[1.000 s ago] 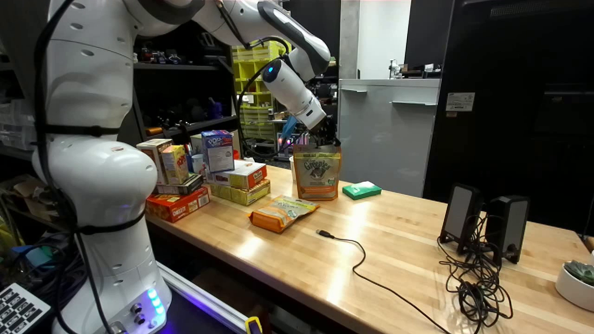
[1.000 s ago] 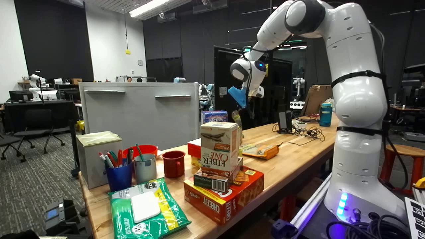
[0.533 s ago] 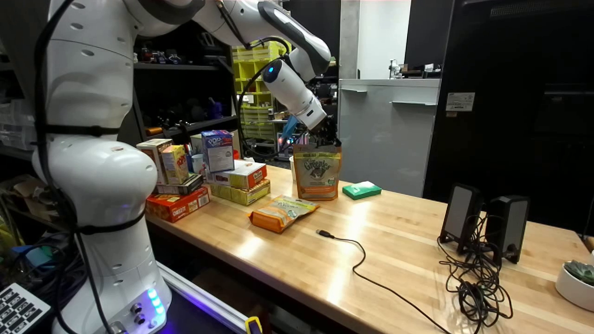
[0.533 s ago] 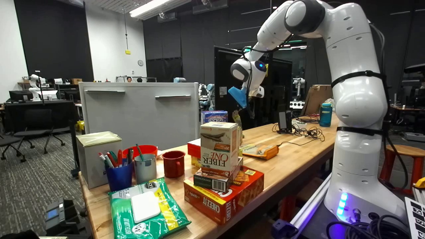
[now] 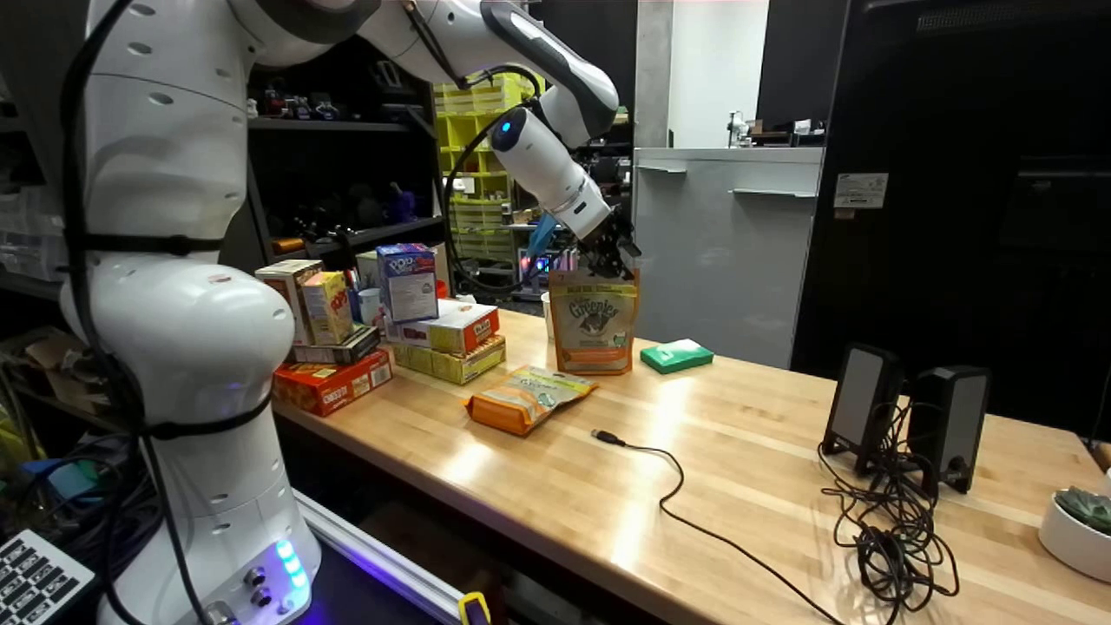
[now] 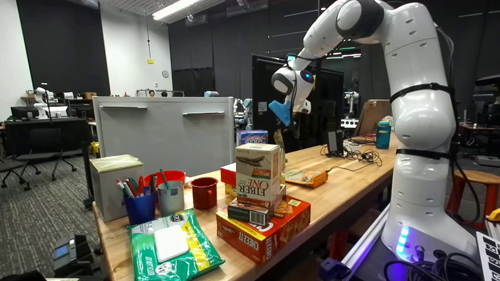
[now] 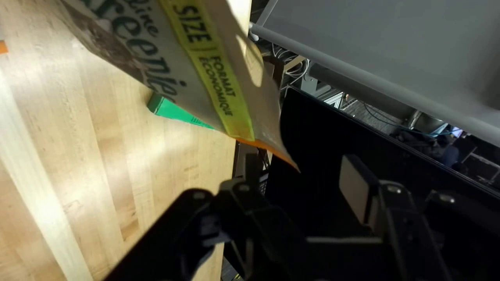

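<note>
Two jaws stand well parted in the wrist view, a plain gap between the pale pad (image 7: 352,187) on one side and the dark finger opposite, with nothing gripped. Jutting toward that gap is the top corner of an upright Greenies pouch (image 5: 594,325); whether either side touches it cannot be told. The pouch stands on the table (image 5: 738,434) below the jaws and seems to need no help from them, probably because a broad, filled base weighs it down while its flat top rises thin. Just in front, a second pouch (image 5: 527,399) lies on its back, where it cannot topple. A green packet (image 5: 677,356) lies flat near the standing pouch, and a white cup (image 5: 548,308) peeks from behind it. Farther out, two flat boxes (image 5: 449,338) lie stacked, likely a steady footing for the upright blue box (image 5: 412,291) on top. Well apart stand the speakers (image 5: 861,404), with tangled cable (image 5: 894,555) heaped beside them.
</note>
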